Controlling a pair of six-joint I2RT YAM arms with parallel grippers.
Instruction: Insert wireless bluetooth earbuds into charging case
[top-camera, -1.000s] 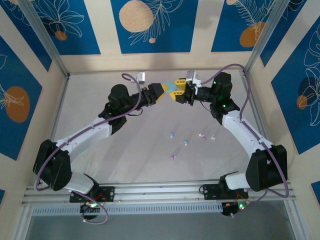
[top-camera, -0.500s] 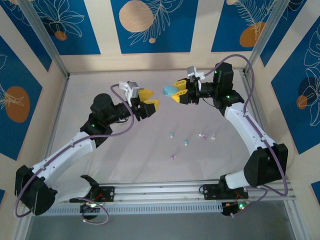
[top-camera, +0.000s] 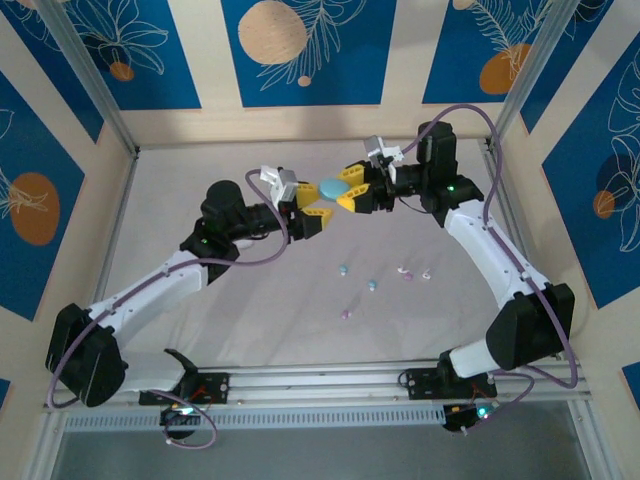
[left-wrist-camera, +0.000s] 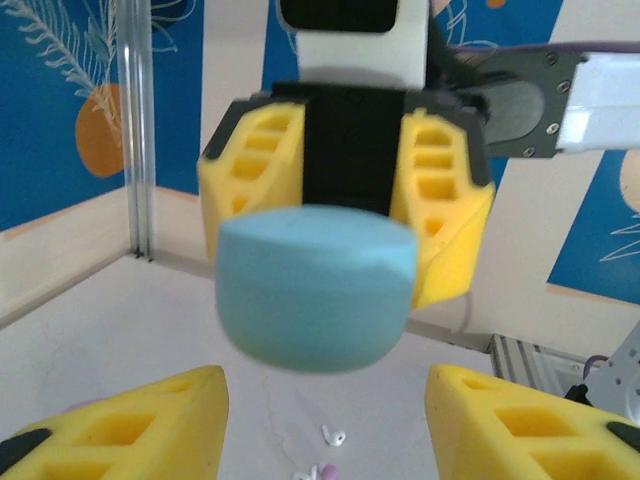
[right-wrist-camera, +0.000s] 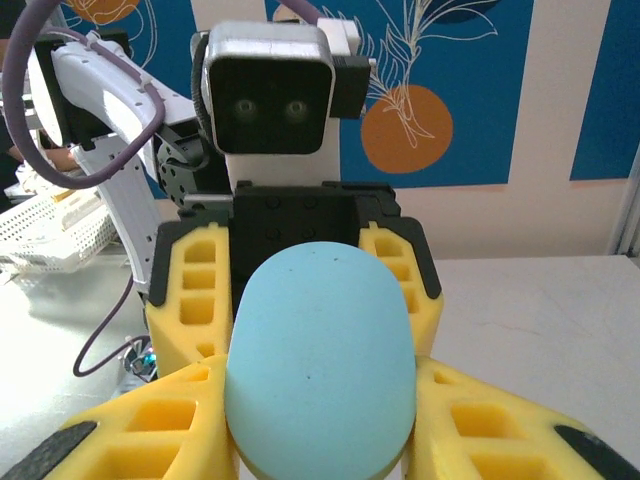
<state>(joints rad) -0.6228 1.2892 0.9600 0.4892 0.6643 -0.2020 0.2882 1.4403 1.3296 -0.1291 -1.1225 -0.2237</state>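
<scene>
One pale blue pebble-shaped plastic case (top-camera: 331, 187) hangs above the far part of your white desk (top-camera: 250, 300), clamped between the right fingers (top-camera: 352, 200) at its 3 o'clock. Your left fingers (top-camera: 314, 215) stand apart at its 8 o'clock, flanking its free end; you cannot tell whether they touch it. Count six tiny pale blue, pink and white earbuds (top-camera: 371, 285) loose on the desk, toward 5 o'clock of the case. The left wrist view adds a stemmed white bud (left-wrist-camera: 331, 436) on the desk beyond the case; the right wrist view shows the case's smooth, unbroken upper face.
</scene>
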